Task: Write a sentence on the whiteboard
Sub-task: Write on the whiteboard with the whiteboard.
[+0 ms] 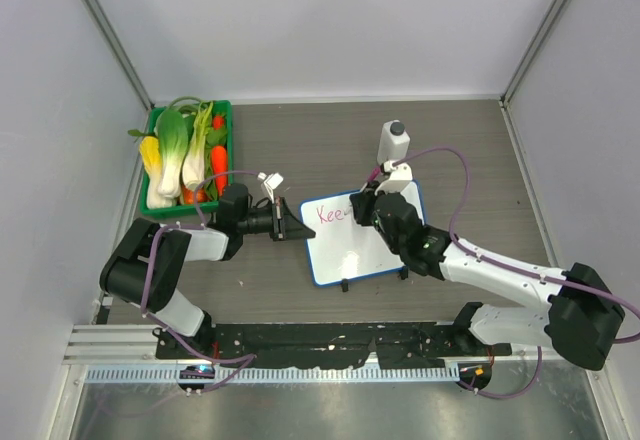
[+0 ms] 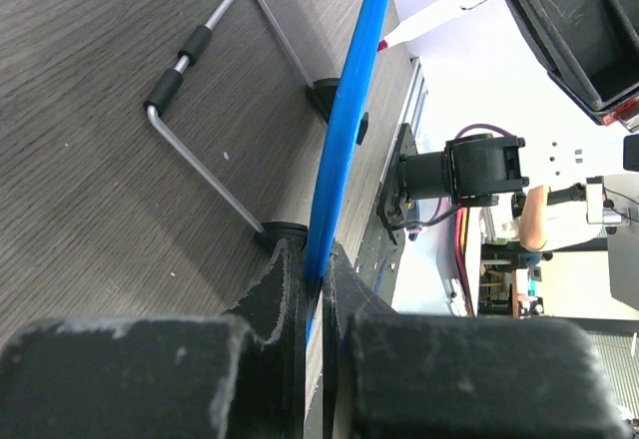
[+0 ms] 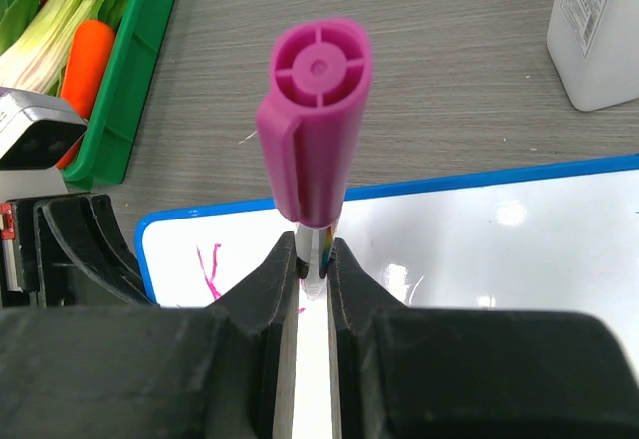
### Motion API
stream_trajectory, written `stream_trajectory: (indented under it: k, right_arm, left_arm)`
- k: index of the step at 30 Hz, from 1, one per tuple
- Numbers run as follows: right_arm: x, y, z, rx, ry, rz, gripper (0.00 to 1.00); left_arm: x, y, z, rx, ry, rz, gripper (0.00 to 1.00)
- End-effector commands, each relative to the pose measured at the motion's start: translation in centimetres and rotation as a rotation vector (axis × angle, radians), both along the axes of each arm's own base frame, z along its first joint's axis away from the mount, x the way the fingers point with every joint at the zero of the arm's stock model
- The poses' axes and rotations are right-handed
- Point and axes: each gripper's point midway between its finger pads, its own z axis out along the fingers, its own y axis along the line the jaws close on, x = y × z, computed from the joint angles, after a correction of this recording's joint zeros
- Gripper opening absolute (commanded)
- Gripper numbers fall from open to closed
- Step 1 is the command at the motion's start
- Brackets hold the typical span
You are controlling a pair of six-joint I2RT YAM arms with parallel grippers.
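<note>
Right claw (image 3: 315, 262) pinching pink marker (image 3: 315, 110) over whiteboard (image 3: 519, 249), left claw (image 2: 318, 264) clamping its rim

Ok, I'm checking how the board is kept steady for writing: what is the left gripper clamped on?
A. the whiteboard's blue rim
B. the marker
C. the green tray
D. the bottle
A: the left wrist view shows the left gripper shut on the blue rim of the whiteboard, while the marker sits in the right gripper.
</note>
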Motion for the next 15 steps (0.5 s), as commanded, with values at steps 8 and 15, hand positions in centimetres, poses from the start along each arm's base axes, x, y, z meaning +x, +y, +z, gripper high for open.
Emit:
stream_trajectory:
  k: [8, 15]
  right_arm:
    - [-1.3, -1.1, -2.1, -0.021, 0.048, 0.008, 0.01]
    - [-2.5, -1.4, -3.9, -0.032, 0.091, 0.034, 0.01]
  left_arm:
    - [-0.2, -0.1, -1.1, 0.036, 0.035, 0.011, 0.0]
    - [-0.3, -0.1, -1.3, 0.039, 0.041, 0.008, 0.0]
